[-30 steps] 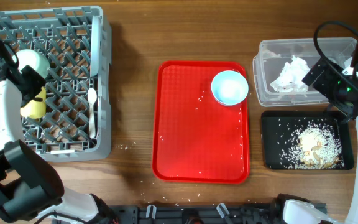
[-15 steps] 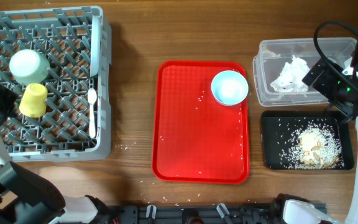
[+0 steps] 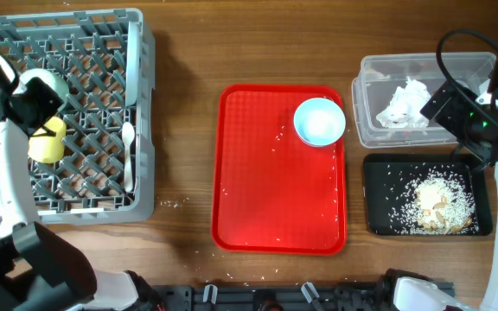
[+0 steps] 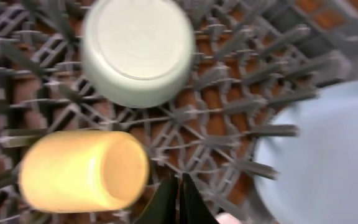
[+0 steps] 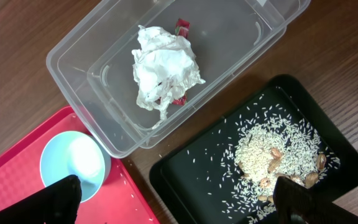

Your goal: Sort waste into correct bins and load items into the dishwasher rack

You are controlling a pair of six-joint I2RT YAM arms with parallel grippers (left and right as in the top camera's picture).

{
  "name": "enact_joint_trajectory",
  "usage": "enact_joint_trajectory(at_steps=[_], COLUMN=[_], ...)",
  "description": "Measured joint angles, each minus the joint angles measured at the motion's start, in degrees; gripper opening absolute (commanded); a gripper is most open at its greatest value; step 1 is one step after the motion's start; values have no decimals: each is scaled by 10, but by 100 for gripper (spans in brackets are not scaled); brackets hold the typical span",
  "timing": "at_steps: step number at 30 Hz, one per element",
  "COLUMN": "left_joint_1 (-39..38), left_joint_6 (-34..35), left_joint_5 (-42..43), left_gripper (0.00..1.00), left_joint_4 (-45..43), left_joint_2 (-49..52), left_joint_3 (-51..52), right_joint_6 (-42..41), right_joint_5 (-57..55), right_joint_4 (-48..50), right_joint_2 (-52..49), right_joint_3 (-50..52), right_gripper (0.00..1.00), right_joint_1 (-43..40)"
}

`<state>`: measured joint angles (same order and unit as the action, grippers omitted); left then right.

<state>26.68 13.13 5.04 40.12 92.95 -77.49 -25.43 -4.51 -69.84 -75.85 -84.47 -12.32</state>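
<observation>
The grey dishwasher rack [image 3: 141, 104] holds a yellow cup [image 3: 46, 142] on its side, an upturned pale bowl [image 3: 48, 82] and a white spoon [image 3: 128, 151]. My left gripper [image 3: 40, 109] hovers over the rack, shut and empty [image 4: 180, 198], beside the yellow cup [image 4: 79, 171] and the bowl [image 4: 138, 50]. One pale blue bowl [image 3: 319, 121] sits on the red tray [image 3: 275, 190]. My right gripper [image 5: 179, 202] stands wide open, empty, above the clear tub [image 5: 79, 68] and black tray [image 5: 191, 180]. Tissue [image 5: 163, 68] and a red wrapper [image 5: 182, 26] lie in the tub, rice scraps [image 5: 272, 149] in the black tray.
Stray rice grains dot the red tray and the wood near its lower left corner [image 3: 180, 203]. The clear tub [image 3: 370, 130] and black tray [image 3: 379, 216] sit side by side at the right, with the right arm [image 3: 491, 112] over them.
The left arm pulled back to the left off the rack, then came back over the cup and bowl. The right arm, the blue bowl and the bins have not moved.
</observation>
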Motion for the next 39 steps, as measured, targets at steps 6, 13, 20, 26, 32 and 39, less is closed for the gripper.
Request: enact_joint_trajectory(at_steps=[6, 13, 20, 26, 32, 39], left_joint_1=[1, 1, 1, -2, 4, 72], left_joint_6=[0, -3, -4, 1, 16, 49], left_joint_5=[-37, -37, -69, -115, -158, -174], left_gripper=[4, 4, 4, 4, 4, 4], left_joint_4=[6, 26, 35, 39, 59, 112], left_joint_2=[32, 58, 72, 69, 59, 53], left_joint_3=[0, 0, 1, -3, -3, -4], right_joint_6=[0, 0, 0, 0, 0, 0], right_joint_5=[0, 0, 0, 0, 0, 0], right_joint_4=[0, 0, 0, 0, 0, 0], right_joint_2=[0, 0, 0, 0, 0, 0], right_joint_3=[0, 0, 0, 0, 0, 0], right_gripper=[100, 100, 100, 100, 100, 100], right_joint_1=[0, 0, 0, 0, 0, 0])
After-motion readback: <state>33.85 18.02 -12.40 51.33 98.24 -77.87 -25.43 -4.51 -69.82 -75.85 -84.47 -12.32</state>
